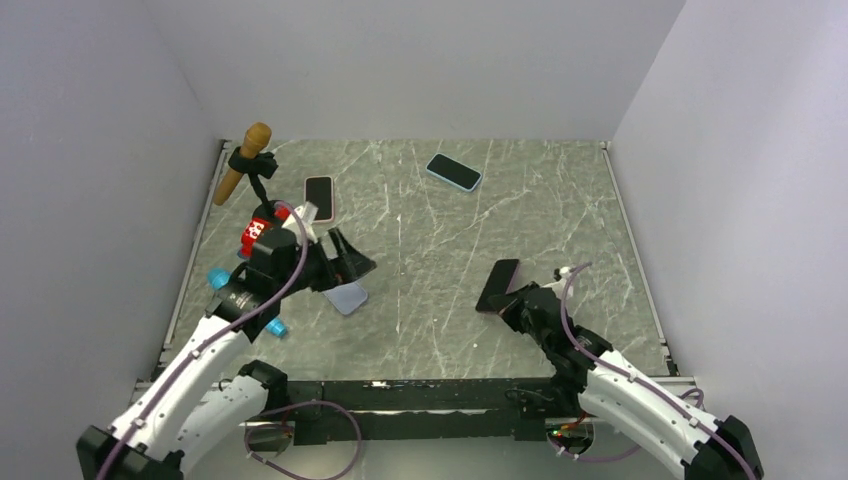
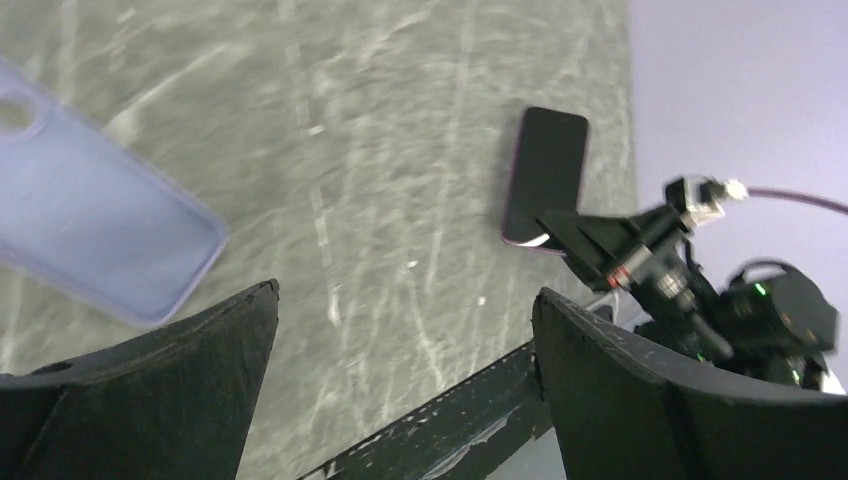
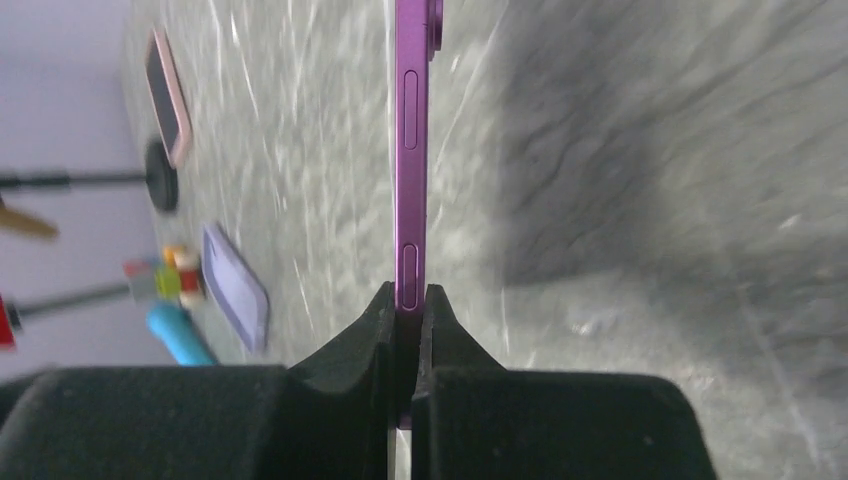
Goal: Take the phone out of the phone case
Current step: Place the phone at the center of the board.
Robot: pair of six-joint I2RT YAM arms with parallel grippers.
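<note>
3 phones: purple phone (image 1: 497, 285), pink-edged phone (image 1: 318, 197), blue-edged phone (image 1: 453, 171). 1 empty phone case (image 1: 348, 297). Right gripper (image 3: 410, 300) clamps purple phone, held edge-on, long axis straight out from fingers. Left gripper (image 2: 405, 300) spread wide, holding nothing.

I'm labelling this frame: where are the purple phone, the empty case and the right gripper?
purple phone (image 3: 411, 150): right wrist view, its side edge.
empty case (image 2: 100, 225): left wrist view, its flat middle.
right gripper (image 3: 408, 306): right wrist view, between its fingertips.

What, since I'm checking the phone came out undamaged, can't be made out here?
- Phone, right wrist view: only its side edge shows; its lower end is hidden between the right gripper's shut fingers.
- Case, left wrist view: blurred and cut off by the left edge.
- Red object, top view: partly behind the left arm, too small to identify.
</note>
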